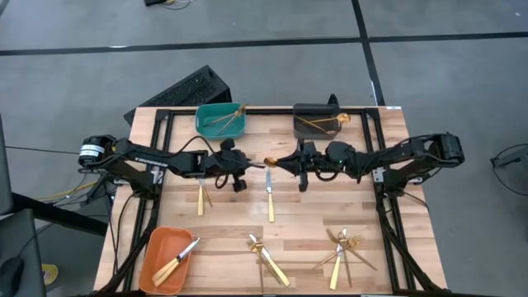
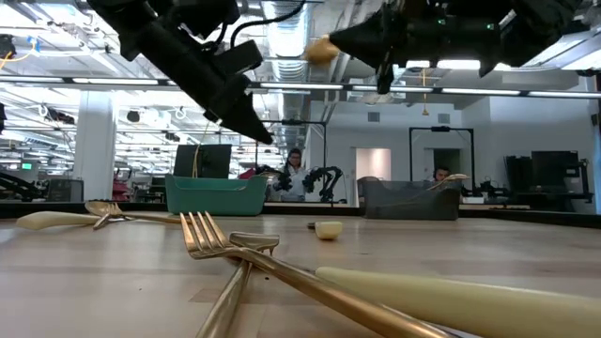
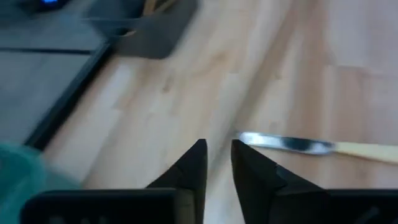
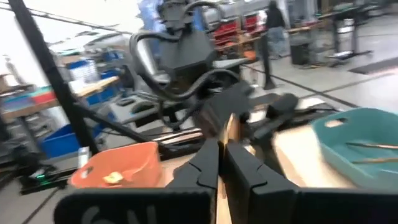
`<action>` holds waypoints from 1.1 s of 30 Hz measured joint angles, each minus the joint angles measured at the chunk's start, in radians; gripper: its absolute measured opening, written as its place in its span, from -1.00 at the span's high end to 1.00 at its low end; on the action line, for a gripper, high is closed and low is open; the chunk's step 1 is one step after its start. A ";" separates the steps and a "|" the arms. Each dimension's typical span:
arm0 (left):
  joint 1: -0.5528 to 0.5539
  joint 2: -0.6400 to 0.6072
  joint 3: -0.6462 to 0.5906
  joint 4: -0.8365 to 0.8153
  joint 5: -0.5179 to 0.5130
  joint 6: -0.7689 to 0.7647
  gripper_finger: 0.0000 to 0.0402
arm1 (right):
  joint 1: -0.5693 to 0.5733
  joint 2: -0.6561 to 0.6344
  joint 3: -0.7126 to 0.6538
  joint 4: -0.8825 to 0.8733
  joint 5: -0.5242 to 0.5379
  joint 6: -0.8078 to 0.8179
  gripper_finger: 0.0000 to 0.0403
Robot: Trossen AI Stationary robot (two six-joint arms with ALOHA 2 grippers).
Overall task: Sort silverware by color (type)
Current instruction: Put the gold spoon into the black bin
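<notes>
Bright even overhead light, soft shadows, both wrist views motion-blurred.

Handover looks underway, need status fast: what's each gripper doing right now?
Left gripper: slightly open, holding nothing visible.
Right gripper: closed on a gold spoon, mid-air above the table.

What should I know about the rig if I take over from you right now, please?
Left gripper: mid-table, fingers slightly apart, empty.
Right gripper: shut on a gold spoon, raised mid-table.
Done: some pieces lie in the teal bin, dark grey bin and orange bin.
Left: two knives, a gold piece beside one of them, and two piles along the orange bin's side of the table.
</notes>
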 joint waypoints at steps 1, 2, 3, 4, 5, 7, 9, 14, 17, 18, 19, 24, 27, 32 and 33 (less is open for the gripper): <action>-0.001 0.000 0.000 -0.010 -0.028 -0.007 0.63 | -0.011 -0.019 -0.002 -0.021 0.033 -0.014 0.88; -0.001 0.000 0.000 -0.014 -0.055 -0.011 0.58 | -0.022 -0.038 -0.002 -0.035 0.040 -0.004 0.89; -0.002 -0.001 0.000 -0.023 -0.075 -0.013 0.53 | -0.030 -0.063 -0.002 -0.059 0.065 -0.006 0.89; -0.002 -0.006 0.000 -0.035 -0.087 -0.015 0.49 | -0.036 -0.091 -0.005 -0.087 0.087 -0.009 0.89; -0.002 -0.009 0.000 -0.043 -0.092 -0.016 0.44 | -0.045 -0.120 -0.014 -0.096 0.086 -0.011 0.89; -0.001 -0.020 0.000 -0.059 -0.098 -0.028 0.37 | -0.058 -0.189 -0.051 -0.101 0.079 -0.012 0.89; -0.004 -0.035 0.000 -0.092 -0.099 -0.048 0.31 | -0.081 -0.260 -0.099 -0.103 0.097 0.003 0.89; -0.018 -0.059 0.000 -0.170 -0.113 -0.080 0.24 | -0.141 -0.479 -0.253 -0.056 0.149 0.069 0.89; -0.021 -0.058 -0.001 -0.172 -0.115 -0.076 0.24 | -0.196 -0.578 -0.352 -0.003 0.174 0.137 0.89; -0.021 -0.058 -0.001 -0.169 -0.115 -0.076 0.24 | -0.218 -0.604 -0.381 0.008 0.186 0.161 0.89; -0.021 -0.058 -0.001 -0.168 -0.115 -0.075 0.24 | -0.239 -0.626 -0.404 0.023 0.193 0.188 0.89; -0.021 -0.058 -0.001 -0.148 -0.126 -0.071 0.24 | -0.370 -0.690 -0.514 0.035 0.223 0.316 0.89; -0.021 -0.058 -0.001 -0.145 -0.127 -0.071 0.24 | -0.446 -0.689 -0.558 0.051 0.223 0.389 0.89; -0.021 -0.058 -0.001 -0.134 -0.128 -0.061 0.24 | -0.559 -0.675 -0.589 0.086 0.090 0.465 0.88; -0.021 -0.058 -0.001 -0.135 -0.128 -0.060 0.24 | -0.570 -0.675 -0.590 0.090 0.062 0.478 0.88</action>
